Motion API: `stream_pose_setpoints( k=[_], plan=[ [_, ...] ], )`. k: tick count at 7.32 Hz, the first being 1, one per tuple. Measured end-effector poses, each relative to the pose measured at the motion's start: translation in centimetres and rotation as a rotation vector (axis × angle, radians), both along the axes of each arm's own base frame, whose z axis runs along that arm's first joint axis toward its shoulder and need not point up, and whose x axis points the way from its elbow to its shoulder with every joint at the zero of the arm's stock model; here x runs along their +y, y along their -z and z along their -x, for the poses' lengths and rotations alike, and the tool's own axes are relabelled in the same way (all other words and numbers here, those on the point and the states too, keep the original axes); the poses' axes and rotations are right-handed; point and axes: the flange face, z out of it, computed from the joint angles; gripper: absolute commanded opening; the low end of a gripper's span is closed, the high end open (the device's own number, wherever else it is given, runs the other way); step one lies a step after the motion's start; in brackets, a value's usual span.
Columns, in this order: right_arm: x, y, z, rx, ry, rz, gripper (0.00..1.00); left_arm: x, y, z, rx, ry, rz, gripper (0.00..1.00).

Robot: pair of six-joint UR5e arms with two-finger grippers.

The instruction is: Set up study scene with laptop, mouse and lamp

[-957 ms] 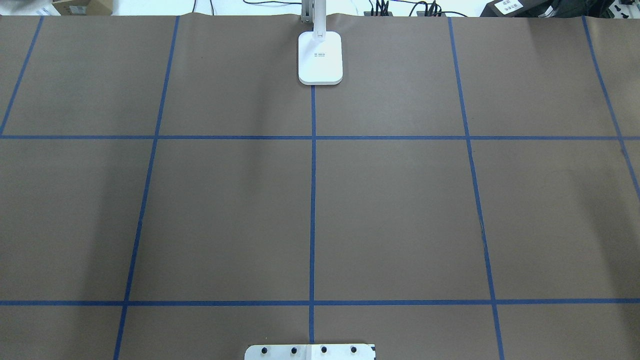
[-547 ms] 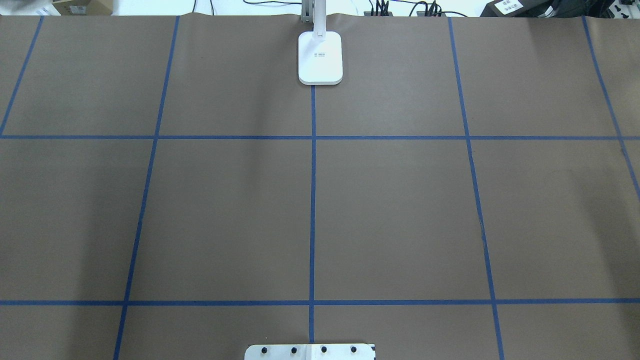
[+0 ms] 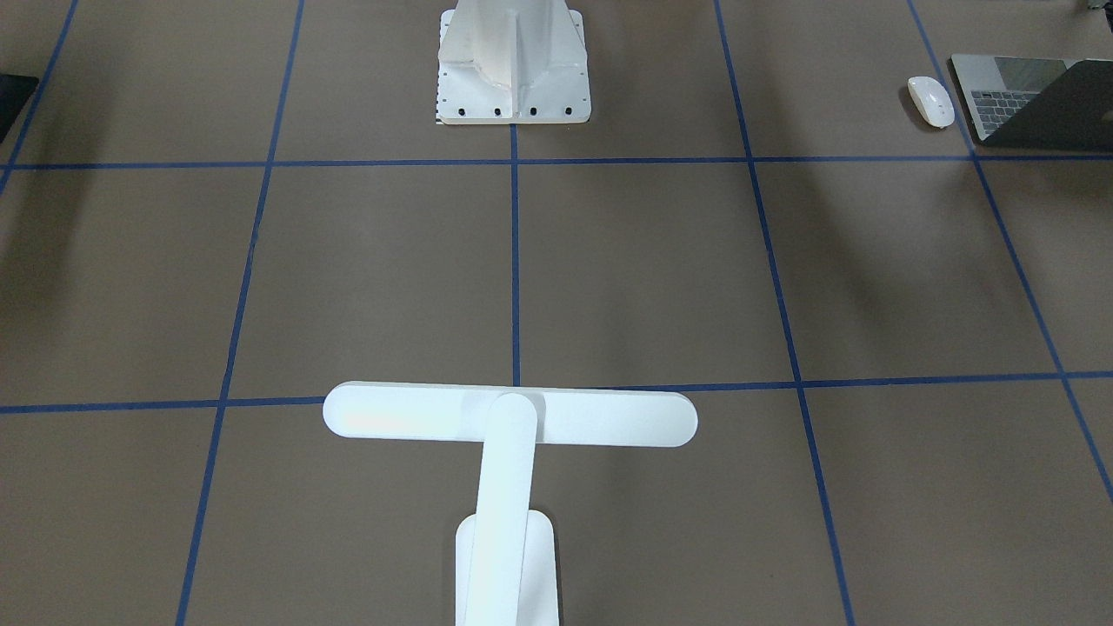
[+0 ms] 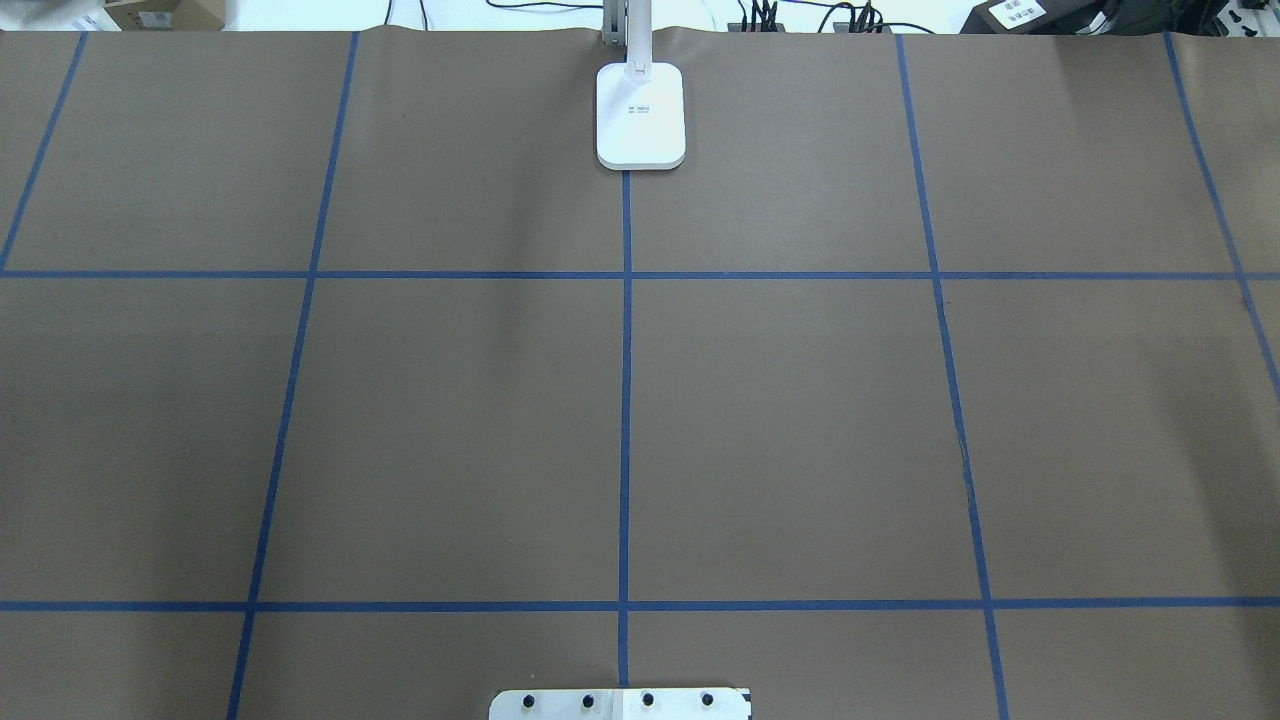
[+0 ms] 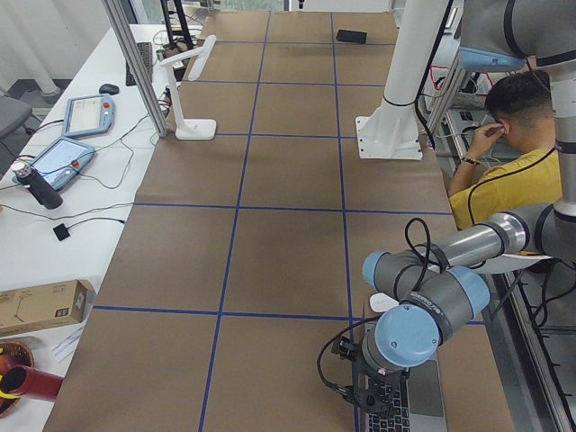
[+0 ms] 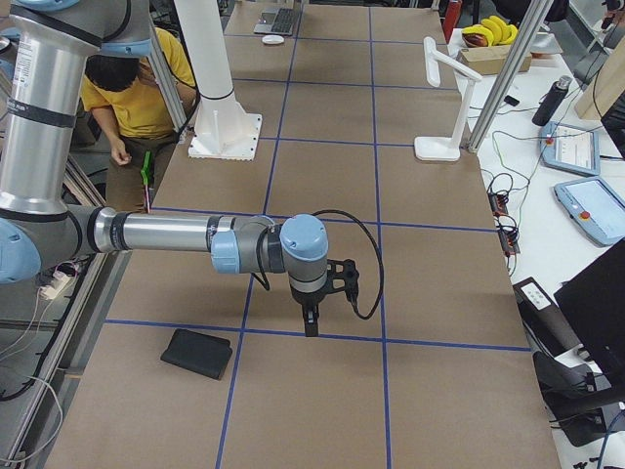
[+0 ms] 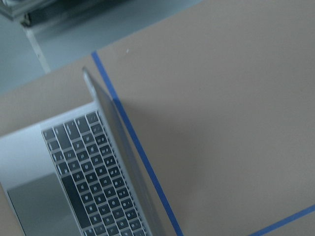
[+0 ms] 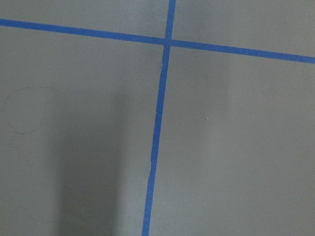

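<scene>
The laptop [image 3: 1026,96] lies partly open with its dark lid up at the table's end on my left; it also shows in the left wrist view [image 7: 93,182]. The white mouse [image 3: 930,100] lies beside it. The white T-shaped lamp [image 3: 509,417] stands at the far middle edge, and its base [image 4: 641,115] shows from overhead. My left gripper [image 5: 367,405] hangs over the laptop [image 5: 418,400], near the mouse [image 5: 385,302]; it is open. My right gripper [image 6: 311,322] points down over bare table, also open.
A flat black pad [image 6: 198,353] lies near my right gripper. The white ribbed pedestal [image 3: 513,65] stands at the near middle. A person in yellow [image 5: 513,171] sits behind the robot. Tablets [image 6: 576,147] and cables lie on the side bench.
</scene>
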Motion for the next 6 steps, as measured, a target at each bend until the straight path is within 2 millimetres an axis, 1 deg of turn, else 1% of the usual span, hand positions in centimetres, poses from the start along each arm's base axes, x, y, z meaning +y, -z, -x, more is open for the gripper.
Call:
stream_pose_setpoints(
  k=[2,3,5,6],
  plan=[
    [0.0,0.0,0.0,0.000,0.000,-0.001,1.00,0.5,-1.9,-0.5,0.048,0.057,0.073,0.99],
    [0.0,0.0,0.0,0.001,0.000,-0.001,1.00,0.7,-2.8,-0.7,0.067,0.076,0.106,0.96],
    [0.0,0.0,0.0,0.001,0.000,0.000,1.00,1.4,-4.6,-1.1,0.092,0.092,0.160,0.56],
    [0.0,-0.1,0.0,0.002,0.000,0.001,1.00,1.7,-5.3,-1.3,0.100,0.094,0.177,0.41]
  ],
)
